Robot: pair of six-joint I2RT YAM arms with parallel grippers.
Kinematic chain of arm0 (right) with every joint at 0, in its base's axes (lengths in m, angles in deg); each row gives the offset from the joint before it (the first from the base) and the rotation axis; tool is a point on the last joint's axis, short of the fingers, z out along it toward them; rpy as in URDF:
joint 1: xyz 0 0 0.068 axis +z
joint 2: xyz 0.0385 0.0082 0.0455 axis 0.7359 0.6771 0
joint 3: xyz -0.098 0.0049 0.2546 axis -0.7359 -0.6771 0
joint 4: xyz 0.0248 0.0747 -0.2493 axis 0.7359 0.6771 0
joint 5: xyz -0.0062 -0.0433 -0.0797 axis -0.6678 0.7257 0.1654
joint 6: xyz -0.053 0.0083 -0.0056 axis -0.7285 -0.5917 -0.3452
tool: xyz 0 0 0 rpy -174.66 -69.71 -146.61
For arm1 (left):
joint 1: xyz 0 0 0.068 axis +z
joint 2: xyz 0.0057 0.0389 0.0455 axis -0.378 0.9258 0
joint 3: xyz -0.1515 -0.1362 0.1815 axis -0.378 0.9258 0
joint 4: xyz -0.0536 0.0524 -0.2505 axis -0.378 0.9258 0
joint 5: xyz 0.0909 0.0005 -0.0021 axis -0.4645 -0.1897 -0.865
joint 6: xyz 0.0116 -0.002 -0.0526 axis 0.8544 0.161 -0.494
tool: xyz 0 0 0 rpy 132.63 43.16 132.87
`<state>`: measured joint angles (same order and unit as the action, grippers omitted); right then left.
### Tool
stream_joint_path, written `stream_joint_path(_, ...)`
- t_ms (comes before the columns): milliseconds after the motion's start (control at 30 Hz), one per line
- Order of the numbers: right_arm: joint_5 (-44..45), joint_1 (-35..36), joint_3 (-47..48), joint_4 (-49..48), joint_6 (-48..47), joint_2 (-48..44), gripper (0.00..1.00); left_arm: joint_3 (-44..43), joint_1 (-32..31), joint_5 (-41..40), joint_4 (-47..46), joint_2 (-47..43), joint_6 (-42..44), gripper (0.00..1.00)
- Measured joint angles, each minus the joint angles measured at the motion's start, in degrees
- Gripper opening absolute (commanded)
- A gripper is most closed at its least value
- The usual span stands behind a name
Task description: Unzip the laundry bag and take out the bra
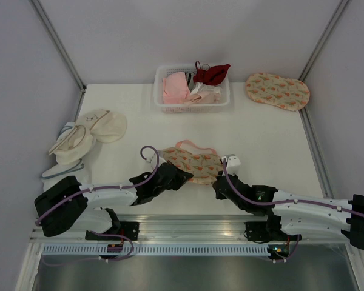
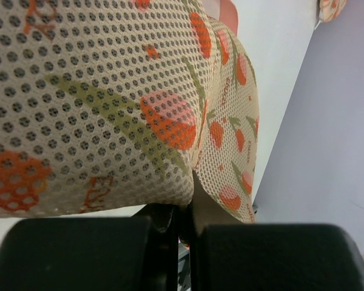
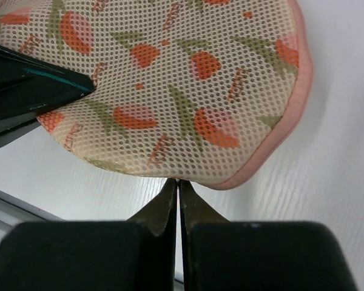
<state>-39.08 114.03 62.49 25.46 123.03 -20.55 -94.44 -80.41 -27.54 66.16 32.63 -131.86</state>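
1 laundry bag (image 1: 194, 162) is held up off the table (image 1: 127, 103), toward 6 o'clock from the table's middle, just ahead of the arm bases. Its long axis runs about 9 o'clock to 3 o'clock, with the 3 o'clock end slightly nearer the arms. The printed mesh face is up, and a pink rim shows along the 12 o'clock side.

The left gripper (image 2: 185, 215) is at the bag's 8 o'clock end. In the left wrist view the mesh edge drops into the thin gap between its 2 fingers, which are closed narrow on the fabric. The right gripper (image 3: 178, 185) is at the bag's 4 o'clock edge. Its fingers are pressed together and their tips meet the pink rim. I cannot tell whether anything is pinched between them.

At 12 o'clock from the bag, by the far edge, stands a white basket (image 1: 161, 100). It holds a pink garment (image 1: 175, 88) on its 9 o'clock side and a dark red garment (image 1: 211, 74) draped over its 1 o'clock corner, with pale fabric between them.

At 2 o'clock, well apart from the bag, a second printed pouch (image 1: 277, 90) lies flat with its long axis about 10 o'clock to 4 o'clock. At 9 o'clock a heap of cream-white pouches (image 1: 88, 136) sits by the table edge.
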Motion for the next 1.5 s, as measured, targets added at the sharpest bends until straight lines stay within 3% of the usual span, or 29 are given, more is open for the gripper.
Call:
stream_joint_path(333, -4.7, 0.0, 6.5, 13.3, -0.8, 2.2, 0.0, 7.7, 6.5, 9.9, -3.6, -7.0, 13.1, 0.02)
stream_joint_path(600, -9.1, 0.0, 7.5, 12.5, -2.0, 6.3, 0.0, 9.6, 14.0, 20.9, -5.0, -13.0, 28.0, 0.02)
stream_joint_path(700, -10.3, 0.0, 7.5, 11.6, -3.0, 8.1, 0.0, 6.4, 15.5, 26.5, -5.5, -8.6, 34.1, 0.02)
stream_joint_path(867, -11.8, 0.0, 7.5, 10.8, -4.3, 10.6, 0.0, -3.9, 15.8, 35.5, -8.6, 6.6, 39.9, 0.02)
stream_joint_path(900, -12.1, 0.0, 7.5, 10.6, -4.4, 10.7, 0.0, -4.1, 15.8, 36.1, -9.9, 8.2, 40.1, 0.07)
stream_joint_path(933, -12.3, 0.0, 7.5, 10.5, -4.5, 10.7, 0.0, -4.1, 15.8, 36.2, -10.4, 9.2, 40.2, 0.2)
stream_joint_path(967, -12.4, 0.0, 7.5, 10.4, -4.5, 10.6, 0.0, -3.9, 15.8, 36.1, -10.8, 9.9, 40.3, 0.27)
stream_joint_path(1000, -12.4, 0.0, 7.5, 10.3, -4.5, 10.6, 0.0, -3.5, 15.9, 35.9, -11.3, 10.3, 40.3, 0.55)
stream_joint_path(1133, -12.0, 0.0, 7.5, 8.4, -4.5, 9.3, 0.0, -2.1, 16.0, 33.6, -11.6, 10.4, 39.8, 0.99)
stream_joint_path(1500, -13.6, -0.1, 7.5, 1.7, -4.4, 10.3, 0.0, 9.8, 15.6, 20.0, -4.4, -5.7, 30.6, 1.0)
